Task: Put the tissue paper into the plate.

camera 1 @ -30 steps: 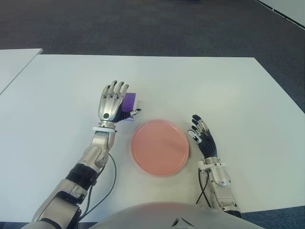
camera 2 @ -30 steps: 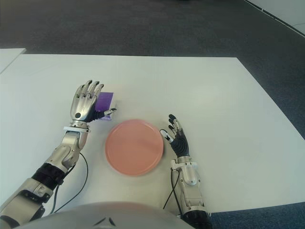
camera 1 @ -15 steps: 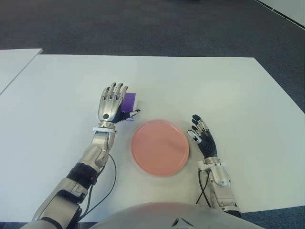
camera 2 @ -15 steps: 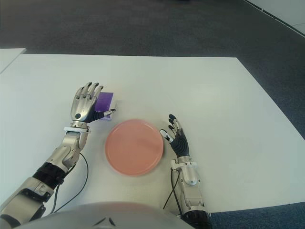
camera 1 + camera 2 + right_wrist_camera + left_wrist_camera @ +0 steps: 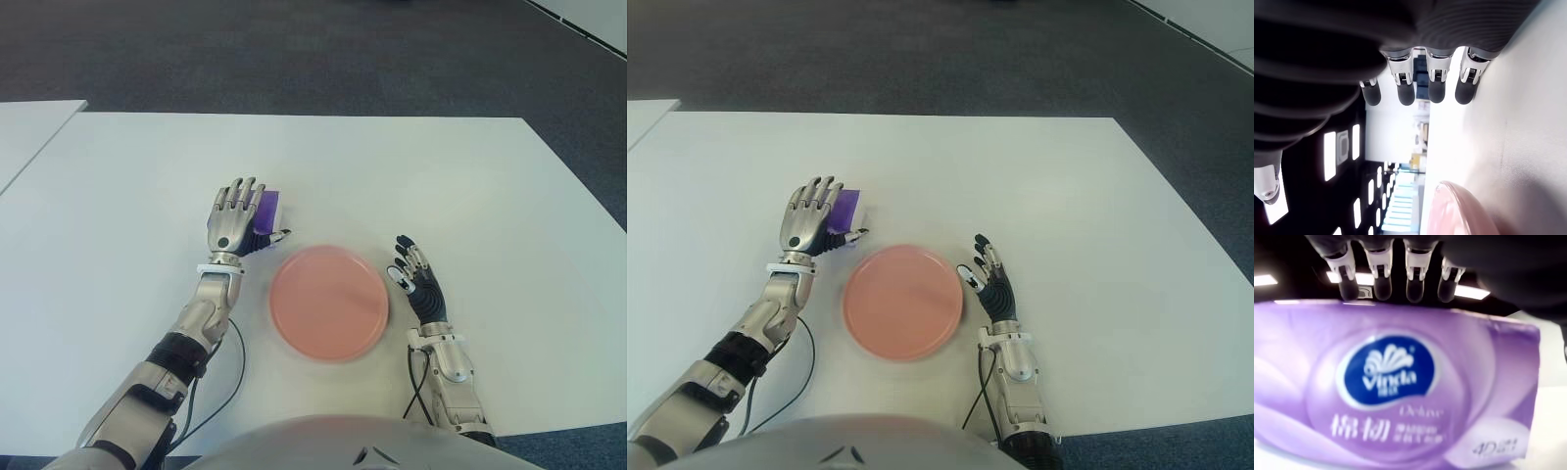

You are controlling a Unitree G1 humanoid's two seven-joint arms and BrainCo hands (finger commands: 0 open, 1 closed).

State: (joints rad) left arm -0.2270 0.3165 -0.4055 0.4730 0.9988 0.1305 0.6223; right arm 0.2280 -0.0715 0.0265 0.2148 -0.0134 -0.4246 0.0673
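**Now over the purple pack, fingers spread**

Seen from the head camera: left hand (image 5: 235,217) raised over the white table (image 5: 470,186), just to the robot's left of the pink plate (image 5: 328,303) and a little farther from the robot than it. Four fingers (image 5: 1378,281) extended and fanned apart, thumb angled toward the plate. Nothing closed around the tissue paper (image 5: 267,208); whether palm or fingertips touch it, cannot tell.

Lying partly hidden behind that hand: the tissue paper, a purple soft pack, on the table just beyond the plate's far left edge and clear of its rim. Filling most of the left wrist view (image 5: 1396,391): purple wrapper, blue oval logo reading "Vinda", white lettering beneath, with the four fingertips lined up above the pack's far edge.

Flat on the table between the two hands: the plate, round, pink, with nothing in it.

Showing just to the plate's right, about level with it: right hand (image 5: 416,282), palm turned toward the plate, fingers straight and loosely parted, holding nothing. Whether touching the tabletop, cannot tell. In the right wrist view, four dark fingertips (image 5: 1432,90) held out in a row, a sliver of the pink rim (image 5: 1459,210) close by.

Beyond the table: dark carpeted floor (image 5: 294,49). At the far left edge, the corner of a second white table (image 5: 29,127).
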